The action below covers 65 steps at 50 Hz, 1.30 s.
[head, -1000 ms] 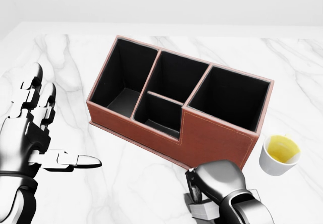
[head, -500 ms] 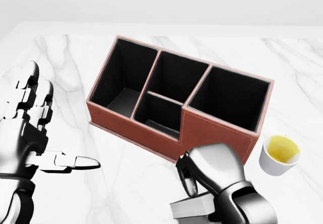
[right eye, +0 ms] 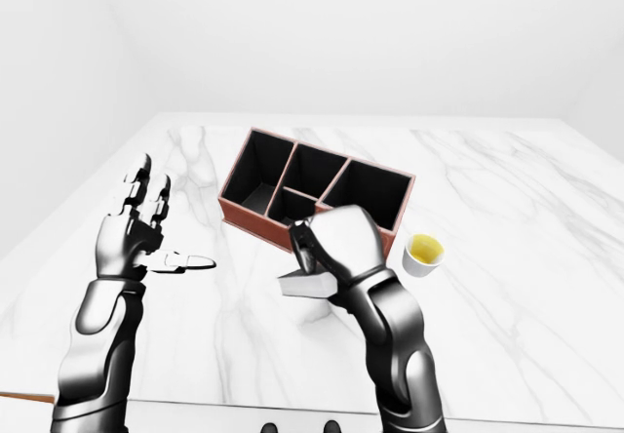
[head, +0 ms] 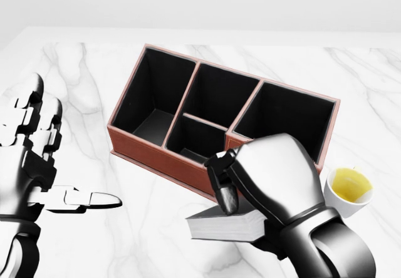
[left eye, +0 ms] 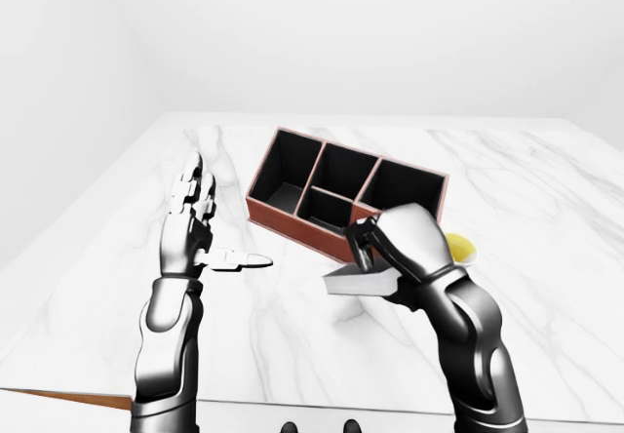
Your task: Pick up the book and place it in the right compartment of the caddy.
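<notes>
Book (head: pixel 225 226) sits clamped in the right hand (head: pixel 266 181), at the caddy's (head: pixel 219 124) six o'clock. Left hand (head: pixel 31 159) hangs open-fingered at nine o'clock above the desk (head: pixel 94 77).

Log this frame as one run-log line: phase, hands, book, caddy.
phase: carry | right hand: shut on book, lifted beside caddy | left hand: open, idle | right compartment: empty | cup: right of caddy

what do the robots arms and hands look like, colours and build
Both arms are glossy dark grey to black with rounded, segmented shells. The left hand has pale silver, blocky jointed fingers. The right hand has a smooth silver domed back and dark fingers. No cables or markings show.
</notes>
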Available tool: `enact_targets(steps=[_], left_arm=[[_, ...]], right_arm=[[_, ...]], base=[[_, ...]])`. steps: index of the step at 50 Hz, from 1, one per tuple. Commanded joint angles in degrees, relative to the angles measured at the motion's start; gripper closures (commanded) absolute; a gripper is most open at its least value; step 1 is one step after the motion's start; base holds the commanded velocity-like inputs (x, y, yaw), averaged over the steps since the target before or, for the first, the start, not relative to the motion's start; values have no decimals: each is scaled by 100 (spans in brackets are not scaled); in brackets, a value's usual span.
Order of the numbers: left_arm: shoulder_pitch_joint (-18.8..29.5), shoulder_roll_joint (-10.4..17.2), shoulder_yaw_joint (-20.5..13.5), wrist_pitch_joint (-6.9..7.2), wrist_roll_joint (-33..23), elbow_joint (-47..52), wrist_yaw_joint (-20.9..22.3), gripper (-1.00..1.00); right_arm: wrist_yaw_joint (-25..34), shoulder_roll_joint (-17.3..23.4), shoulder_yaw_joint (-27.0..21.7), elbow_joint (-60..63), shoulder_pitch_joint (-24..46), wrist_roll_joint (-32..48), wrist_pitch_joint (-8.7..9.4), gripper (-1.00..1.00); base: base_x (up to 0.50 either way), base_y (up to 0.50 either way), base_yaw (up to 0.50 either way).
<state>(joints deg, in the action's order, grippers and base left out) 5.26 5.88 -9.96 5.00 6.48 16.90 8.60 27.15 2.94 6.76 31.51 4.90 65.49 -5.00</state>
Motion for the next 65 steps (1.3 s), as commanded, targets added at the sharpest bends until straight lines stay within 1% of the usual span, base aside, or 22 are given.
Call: enact_targets(steps=[1,5,18,25,30,31,35,40,46,48,50,52,54,58,65], left_arm=[[-16,-6,-8,0,-4,102,-3,-100],[-7,-10,2,0,-13,84,-2,-100],[-16,-1,-16,0,0,74,3,-100],[22,8,-13,0,2,-58,1,-100],[57,13,-11,0,4,-158,-5,-100],[58,13,-8,0,2,-185,-5,-100],[7,10,-10,0,18,-66,-9,-100],[-35,-17,11,0,16,-27,-1,-100],[-33,-7,-4,0,12,37,8,-100],[-46,-12,2,0,9,96,6,-100],[-54,-23,33,0,-7,205,2,-100],[-19,-23,33,0,-13,196,5,-100],[2,-16,30,0,-11,220,9,-100],[35,-13,30,0,-21,187,7,-100],[118,-4,58,0,-25,32,7,-100]], right_arm=[[11,-108,-134,816,503,-359,0,100],[147,-97,-212,1069,701,-543,0,100],[374,14,-448,1422,1551,-761,0,100],[233,125,-554,1396,2023,-852,0,100],[222,203,-616,1344,2286,-910,0,100],[243,249,-667,1307,2424,-938,0,100],[217,347,-724,1169,2599,-989,0,100],[45,501,-835,735,2841,-1048,0,100],[69,756,-944,87,3326,-1212,0,100],[-61,820,-959,-152,3412,-1198,0,100],[-184,957,-1010,-647,3628,-1164,0,100],[-116,987,-1029,-834,3768,-1220,0,100],[-77,1123,-1042,-1068,4008,-1164,0,100],[53,1250,-1072,-1535,4438,-1300,0,100],[587,1540,-1080,-2500,5246,-1275,0,100]], base=[[0,0,0],[0,0,0],[0,0,0],[0,0,0],[0,0,0],[0,0,0],[0,0,0],[0,0,0],[0,0,0],[0,0,0],[0,0,0],[0,0,0],[0,0,0],[0,0,0],[0,0,0]])
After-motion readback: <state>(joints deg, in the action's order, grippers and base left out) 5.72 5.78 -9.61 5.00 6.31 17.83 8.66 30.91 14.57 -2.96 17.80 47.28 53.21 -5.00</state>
